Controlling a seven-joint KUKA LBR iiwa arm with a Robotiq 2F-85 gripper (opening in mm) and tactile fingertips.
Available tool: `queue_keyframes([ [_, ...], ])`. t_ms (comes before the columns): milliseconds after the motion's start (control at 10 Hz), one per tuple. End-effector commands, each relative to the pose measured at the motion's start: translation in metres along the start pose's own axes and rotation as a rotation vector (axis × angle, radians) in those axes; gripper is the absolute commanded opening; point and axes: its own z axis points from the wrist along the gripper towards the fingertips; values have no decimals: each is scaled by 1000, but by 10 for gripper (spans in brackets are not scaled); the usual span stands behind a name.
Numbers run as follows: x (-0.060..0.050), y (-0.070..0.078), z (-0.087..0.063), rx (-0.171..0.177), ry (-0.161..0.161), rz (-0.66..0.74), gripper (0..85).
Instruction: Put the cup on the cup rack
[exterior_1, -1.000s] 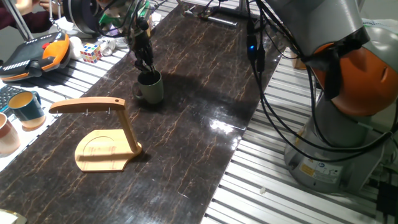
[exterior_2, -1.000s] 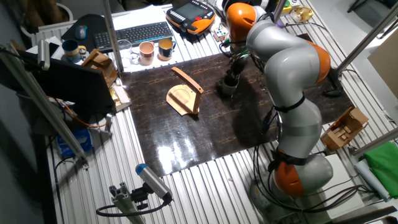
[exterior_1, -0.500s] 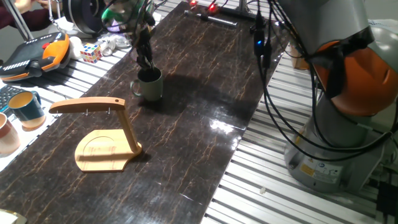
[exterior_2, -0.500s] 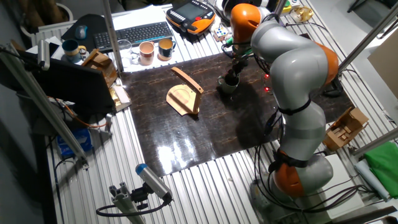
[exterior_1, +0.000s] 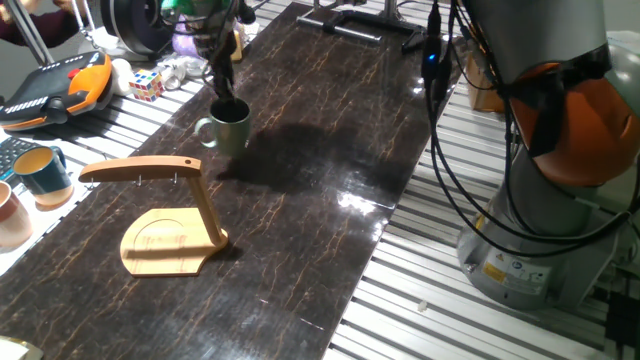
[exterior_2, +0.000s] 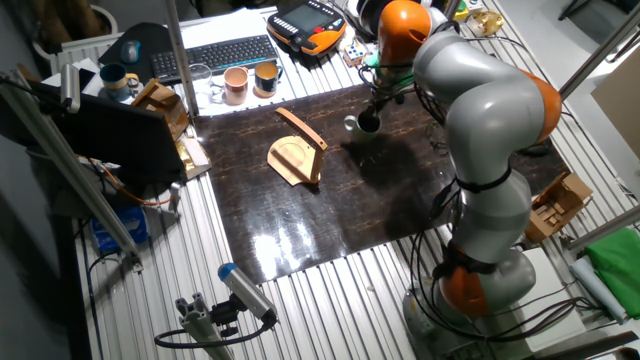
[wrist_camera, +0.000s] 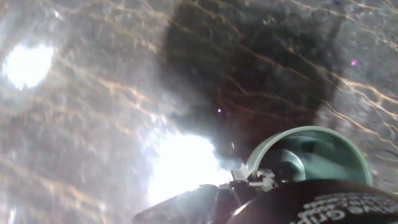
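Cup (exterior_1: 227, 126): sage-green, upright, above the dark tabletop (exterior_1: 330, 150), beyond the cup rack (exterior_1: 165, 215) (well apart).
Contents: dark interior, nothing else visible inside.
Gripper (exterior_1: 221, 92): fingers pinched on the cup's rim, one finger inside.

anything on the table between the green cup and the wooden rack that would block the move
Nothing visible does. The cup, held at its rim by the tool, has only bare dark tabletop between it and the cup rack. The teal cup stands off to the side, outside that path.
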Motion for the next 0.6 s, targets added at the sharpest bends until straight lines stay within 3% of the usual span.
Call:
queue_keyframes([
  [0, 6, -4, -4, 0, 14, -21, 10],
  [500, 43, -34, -17, 25, 94, -85, 10],
])
